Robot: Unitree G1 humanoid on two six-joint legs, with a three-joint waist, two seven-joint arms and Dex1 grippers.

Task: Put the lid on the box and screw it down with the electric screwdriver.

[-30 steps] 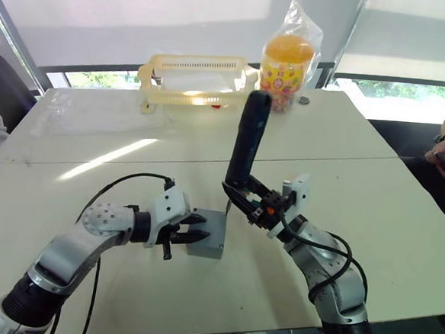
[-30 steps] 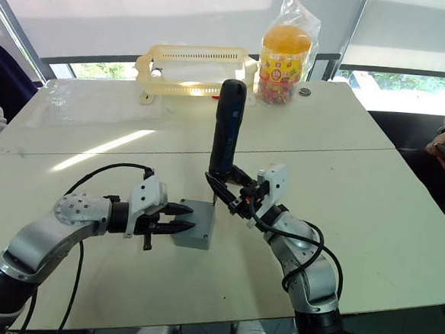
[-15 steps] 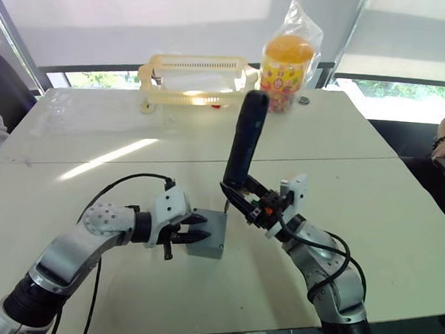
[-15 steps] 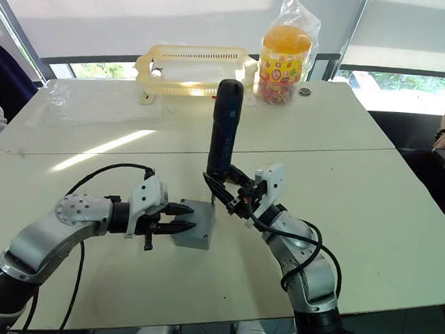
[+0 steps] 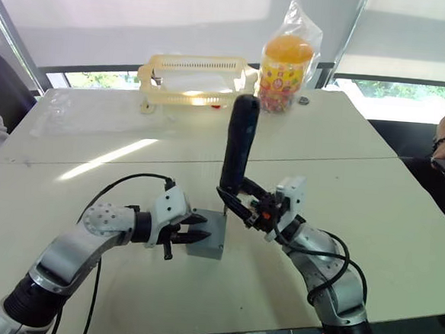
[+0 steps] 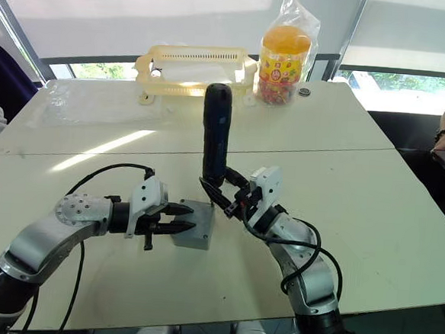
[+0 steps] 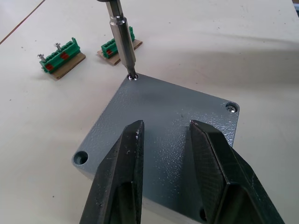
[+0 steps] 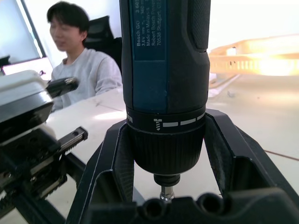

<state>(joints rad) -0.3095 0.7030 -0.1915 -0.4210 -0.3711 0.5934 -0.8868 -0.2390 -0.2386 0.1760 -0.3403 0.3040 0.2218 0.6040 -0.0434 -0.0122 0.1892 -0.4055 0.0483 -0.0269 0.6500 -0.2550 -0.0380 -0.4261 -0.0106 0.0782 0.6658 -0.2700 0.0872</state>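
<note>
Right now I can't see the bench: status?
Right gripper shut on electric screwdriver, bit in lid corner screw. Left gripper open, fingers on lid. Nothing blocking.

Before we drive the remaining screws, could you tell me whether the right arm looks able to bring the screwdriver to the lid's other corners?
Probably yes. The right gripper already holds the screwdriver upright with its bit in one corner of the lid. The left gripper, though, sits over the left edge, crowding those corners.
</note>
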